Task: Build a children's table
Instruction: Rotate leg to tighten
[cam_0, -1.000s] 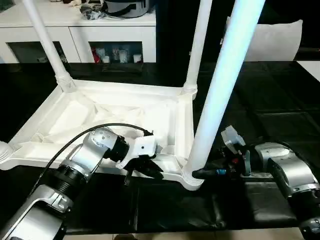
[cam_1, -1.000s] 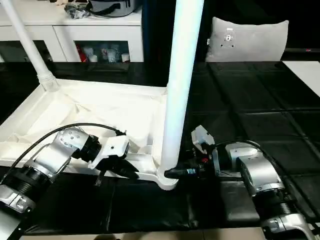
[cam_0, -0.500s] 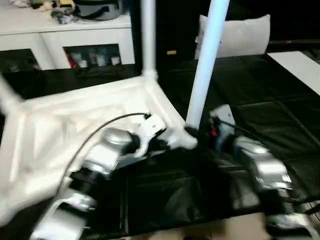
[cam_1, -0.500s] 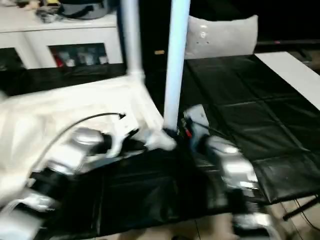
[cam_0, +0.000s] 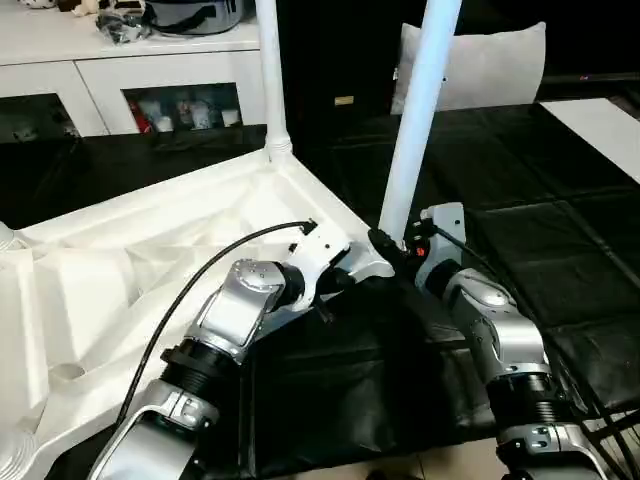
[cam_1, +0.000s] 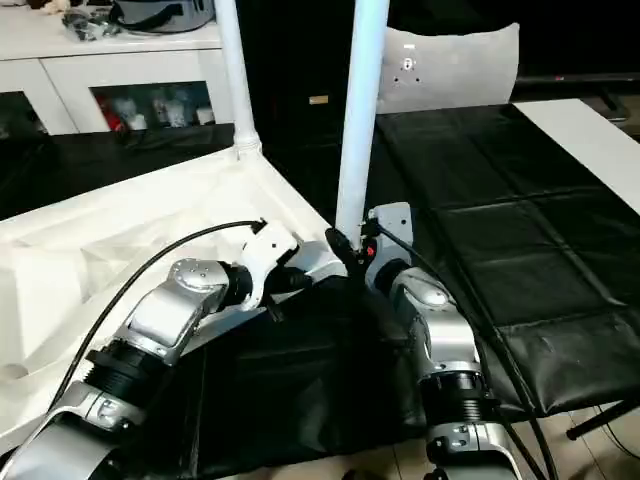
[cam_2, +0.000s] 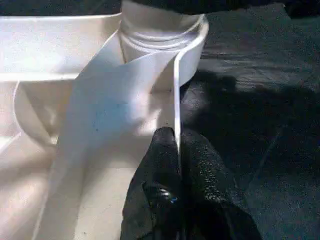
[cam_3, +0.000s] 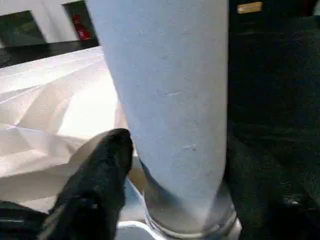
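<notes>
The children's table lies upside down on the black mat: a white ribbed tabletop (cam_0: 150, 260) with a white leg (cam_0: 420, 110) standing in its near right corner socket. A second leg (cam_0: 268, 70) stands at the far corner. My left gripper (cam_0: 340, 280) is shut on the tabletop's thin rim wall (cam_2: 176, 100) just beside that near socket. My right gripper (cam_0: 390, 245) is at the foot of the near leg (cam_3: 170, 100). One finger (cam_3: 100, 175) stands on each side of the leg, and a thin gap shows by one of them.
A grey cushion (cam_0: 480, 65) leans at the back right. A white cabinet (cam_0: 130, 70) with small items runs along the back left. A white surface (cam_0: 600, 120) meets the black mat (cam_0: 560, 230) at the right.
The whole picture has swung, so the camera has moved. My right forearm now reaches the leg from nearer me instead of from the side. Both grippers stay at the same corner.
</notes>
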